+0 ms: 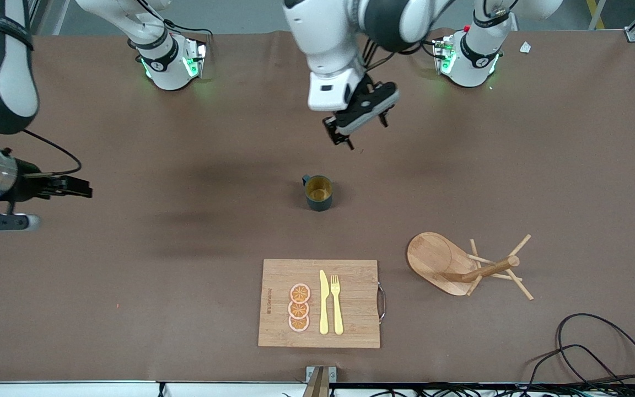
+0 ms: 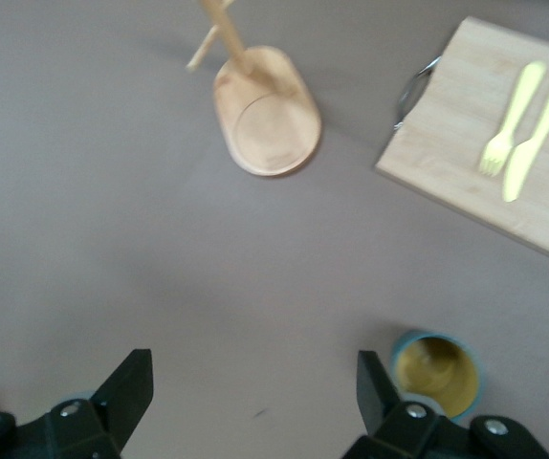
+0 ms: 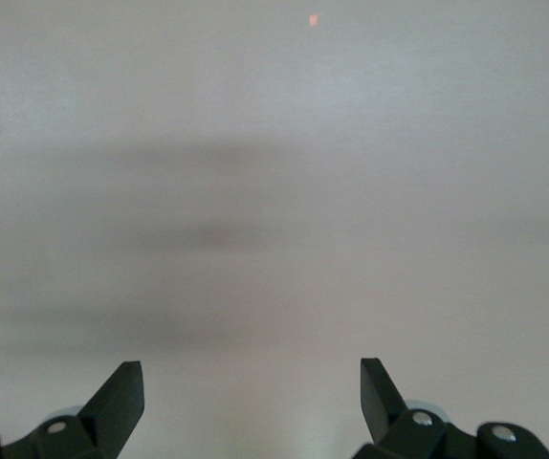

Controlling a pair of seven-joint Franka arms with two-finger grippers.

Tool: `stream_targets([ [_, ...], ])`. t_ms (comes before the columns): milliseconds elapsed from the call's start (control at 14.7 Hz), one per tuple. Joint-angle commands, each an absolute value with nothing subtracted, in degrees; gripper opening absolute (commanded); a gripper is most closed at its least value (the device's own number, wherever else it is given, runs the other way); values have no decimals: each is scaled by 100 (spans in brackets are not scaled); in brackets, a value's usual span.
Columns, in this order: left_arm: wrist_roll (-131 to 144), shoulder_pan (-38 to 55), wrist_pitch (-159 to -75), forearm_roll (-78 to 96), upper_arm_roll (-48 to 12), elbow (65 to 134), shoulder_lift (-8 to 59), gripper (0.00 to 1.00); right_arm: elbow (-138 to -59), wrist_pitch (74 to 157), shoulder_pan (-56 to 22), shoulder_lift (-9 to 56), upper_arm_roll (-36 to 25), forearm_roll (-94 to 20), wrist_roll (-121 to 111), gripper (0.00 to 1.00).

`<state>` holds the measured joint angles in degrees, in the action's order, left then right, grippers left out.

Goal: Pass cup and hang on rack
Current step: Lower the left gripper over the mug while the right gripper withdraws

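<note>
The cup stands upright on the bare table mat, mouth up, its small handle turned toward the robots' bases and the right arm's end. It also shows in the left wrist view, close beside one finger. My left gripper hangs open and empty in the air over the mat, between the cup and the bases; in its own view only mat lies between the jaws. The rack stands nearer the front camera, toward the left arm's end, and shows in the left wrist view. My right gripper waits open and empty over the right arm's end.
A bamboo cutting board lies near the front edge with three orange slices, a yellow knife and a yellow fork. It also shows in the left wrist view. Black cables lie at the front corner by the left arm's end.
</note>
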<state>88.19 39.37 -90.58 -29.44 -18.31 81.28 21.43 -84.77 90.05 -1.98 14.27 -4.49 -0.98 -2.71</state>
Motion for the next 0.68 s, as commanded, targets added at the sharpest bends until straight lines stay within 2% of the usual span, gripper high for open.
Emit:
stream_targets([
  [0, 9525, 4507, -9141, -3881, -1776, 7831, 2828, 94, -8253, 8868, -26, 1397, -325, 324, -299, 100],
  [341, 10711, 5369, -9149, -5560, -1740, 7594, 3979, 94, -8051, 8604, 219, 1415, -325, 282, -308, 100],
  [613, 11775, 5704, -9149, -6406, -1731, 7585, 4788, 94, -7981, 8578, 246, 1424, -316, 273, -316, 100],
])
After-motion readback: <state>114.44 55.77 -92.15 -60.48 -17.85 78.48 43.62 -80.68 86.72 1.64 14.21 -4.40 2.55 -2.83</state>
